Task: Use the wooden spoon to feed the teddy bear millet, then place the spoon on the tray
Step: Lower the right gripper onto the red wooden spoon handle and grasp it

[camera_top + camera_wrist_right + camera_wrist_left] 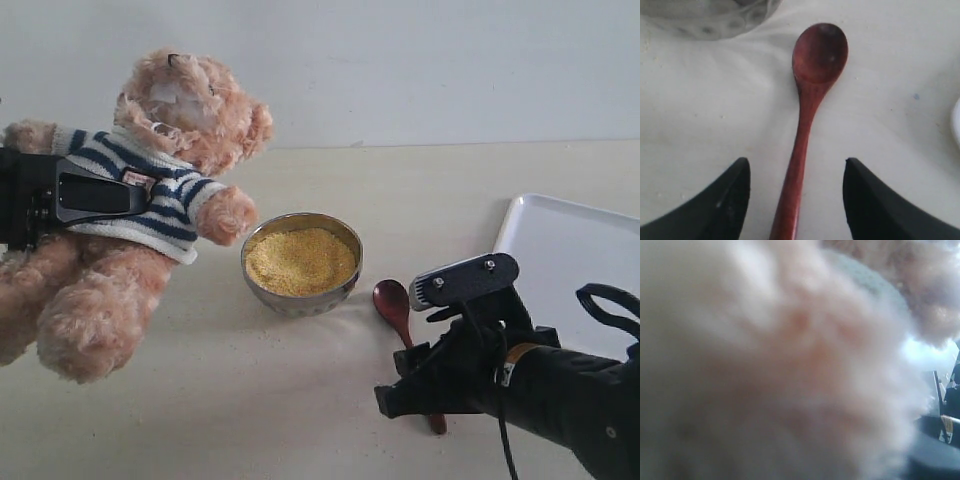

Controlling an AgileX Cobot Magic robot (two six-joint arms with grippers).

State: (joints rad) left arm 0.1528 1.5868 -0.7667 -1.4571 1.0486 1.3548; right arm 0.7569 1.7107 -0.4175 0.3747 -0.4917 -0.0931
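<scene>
The teddy bear (170, 120), in its striped shirt, hangs tilted above the table at the left, its face toward the bowl. My left gripper (120, 196) is shut on its torso. In the left wrist view blurred fur of the bear (780, 355) hides the jaws. Yellow millet (300, 260) fills the metal bowl (300, 296) at the centre. The wooden spoon (392, 300) lies flat on the table to the right of the bowl. My right gripper (796, 162) is open low over the spoon (817, 55), one finger on each side of the handle and neither touching it. The white tray (570, 250) lies at the right.
The bowl's wall (710, 20) is close beyond the spoon's head. The tray's rim (957, 120) shows at the edge of the right wrist view. The right arm (560, 395) covers the tray's near corner. A pale wall (400, 70) stands behind the table.
</scene>
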